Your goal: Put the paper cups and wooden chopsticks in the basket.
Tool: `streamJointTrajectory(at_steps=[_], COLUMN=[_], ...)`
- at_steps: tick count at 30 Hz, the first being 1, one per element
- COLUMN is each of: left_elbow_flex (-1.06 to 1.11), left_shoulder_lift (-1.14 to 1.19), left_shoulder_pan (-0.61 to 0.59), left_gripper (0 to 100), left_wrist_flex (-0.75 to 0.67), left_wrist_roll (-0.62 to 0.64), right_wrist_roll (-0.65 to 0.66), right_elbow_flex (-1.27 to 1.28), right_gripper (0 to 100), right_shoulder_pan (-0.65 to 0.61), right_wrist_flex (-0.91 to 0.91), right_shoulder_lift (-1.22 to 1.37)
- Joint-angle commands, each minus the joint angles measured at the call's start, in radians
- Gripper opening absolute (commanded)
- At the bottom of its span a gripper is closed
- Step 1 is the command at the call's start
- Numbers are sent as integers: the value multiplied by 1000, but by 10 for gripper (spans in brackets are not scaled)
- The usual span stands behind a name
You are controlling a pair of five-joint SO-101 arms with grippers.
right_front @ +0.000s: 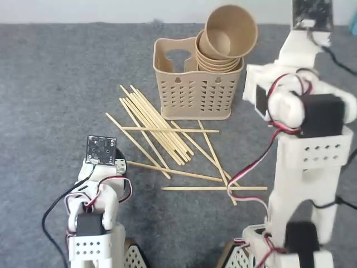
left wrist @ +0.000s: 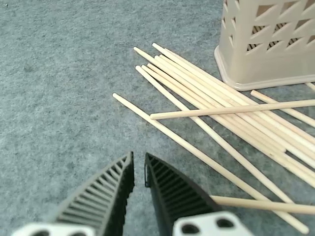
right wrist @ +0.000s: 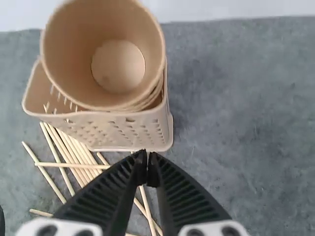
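Observation:
A beige slotted basket (right_front: 192, 92) stands on the grey carpet with a stack of brown paper cups (right_front: 226, 39) in its right side, the top cup tilted. Several wooden chopsticks (right_front: 159, 134) lie scattered in front of it. In the left wrist view my left gripper (left wrist: 139, 157) is shut and empty, low over the carpet just short of the chopsticks (left wrist: 221, 108) and the basket (left wrist: 270, 44). Held above the carpet, my right gripper (right wrist: 147, 155) is shut and empty too. It points at the near corner of the basket (right wrist: 118, 130), below the cups (right wrist: 106, 54); chopsticks (right wrist: 69, 157) lie beside it.
The left arm's base (right_front: 92, 234) sits at the front left. The tall right arm (right_front: 307, 145) stands right of the basket, with red and black cables (right_front: 251, 178) hanging near the chopstick ends. Open carpet (right_front: 56, 84) spreads to the left.

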Motion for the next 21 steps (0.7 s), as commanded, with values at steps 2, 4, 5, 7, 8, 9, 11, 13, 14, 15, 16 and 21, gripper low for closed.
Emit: streamJointTrajectory(at_steps=[2,4,5,7,8,9,11,13,14,15,16,21], left_elbow_flex=[-4,-4,-4,-4,-4,-4,-4,-4,-4,-4,-4,-4], left_shoulder_lift=[-15,-15,-15,-15,-15,-15,-15,-15,-15,-15,-15,-15], left_shoulder_pan=[-6,-6,-6,-6,-6,-6,-6,-6,-6,-6,-6,-6], left_gripper=[37,37,37,37,37,37,37,37,37,37,37,37], left_wrist_flex=[-25,-25,-25,-25,-25,-25,-25,-25,-25,-25,-26,-28], left_wrist_roll=[-11,-11,-11,-11,-11,-11,-11,-11,-11,-11,-11,-11], right_wrist_roll=[11,11,11,11,11,11,11,11,11,11,11,11], right_elbow_flex=[310,404,446,519,545,565,580,585,586,586,586,586], right_gripper=[9,9,9,12,12,12,13,13,13,13,13,13], right_shoulder_pan=[-1,-2,-4,-7,-7,-7,-7,-7,-7,-7,-7,-7], right_wrist_flex=[-197,-300,-357,-461,-510,-556,-633,-702,-731,-756,-774,-823], right_shoulder_lift=[-153,-168,-173,-176,-179,-180,-176,-171,-171,-171,-171,-171])
